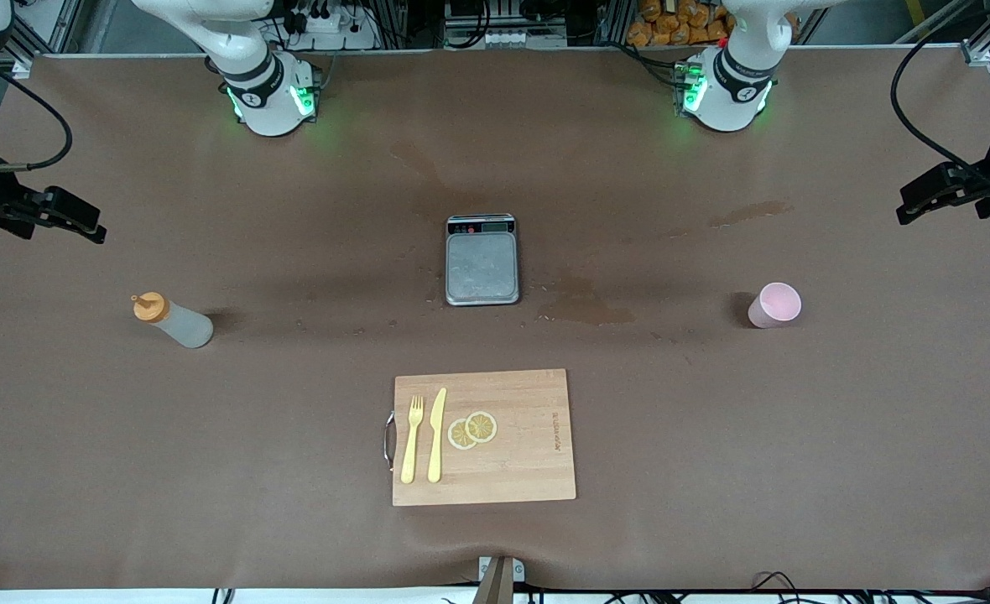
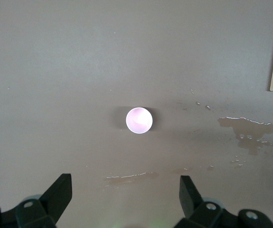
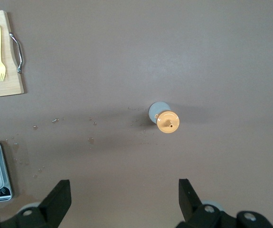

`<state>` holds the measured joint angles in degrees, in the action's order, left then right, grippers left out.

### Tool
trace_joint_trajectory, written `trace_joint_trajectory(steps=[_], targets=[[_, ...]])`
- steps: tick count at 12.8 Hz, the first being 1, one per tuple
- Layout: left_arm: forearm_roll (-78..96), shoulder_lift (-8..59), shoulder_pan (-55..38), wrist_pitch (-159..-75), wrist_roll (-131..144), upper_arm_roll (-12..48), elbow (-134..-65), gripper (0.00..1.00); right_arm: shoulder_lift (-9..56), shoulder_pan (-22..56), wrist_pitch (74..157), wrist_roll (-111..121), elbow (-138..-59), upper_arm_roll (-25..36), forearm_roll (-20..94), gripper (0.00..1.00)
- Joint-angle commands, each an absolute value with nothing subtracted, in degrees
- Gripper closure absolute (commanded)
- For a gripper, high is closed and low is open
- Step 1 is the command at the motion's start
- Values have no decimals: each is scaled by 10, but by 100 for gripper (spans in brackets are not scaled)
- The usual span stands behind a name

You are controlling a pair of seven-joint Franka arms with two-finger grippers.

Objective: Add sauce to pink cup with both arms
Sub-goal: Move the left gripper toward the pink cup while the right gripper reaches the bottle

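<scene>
On brown table, sauce, pink cup, wet stains, both grippers' jaws apart.

We see a matt brown table cover, a pale wooden board, a brushed-steel scale plate, a translucent plastic sauce bottle, and a smooth pink cup.

I'm looking at a robotics lab bench, not a kitchen: brown paper-covered table, two arm bases with green status lights bolted at its edge, aluminium framing and cable bundles along the top. A digital scale and cutting board are staged as props.
</scene>
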<state>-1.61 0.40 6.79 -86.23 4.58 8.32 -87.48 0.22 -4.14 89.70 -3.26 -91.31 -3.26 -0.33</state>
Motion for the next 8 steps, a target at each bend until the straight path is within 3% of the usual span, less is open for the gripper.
trace_joint_trajectory(steps=[1, 8], targets=[[-11, 2, 72, -860, 33, 85, -876, 0, 1, -40, 887, -44, -904, -40, -4, 0], [-29, 46, 73, -858, 32, 88, -869, 0, 5, -48, 887, -40, -906, -38, -4, 0]])
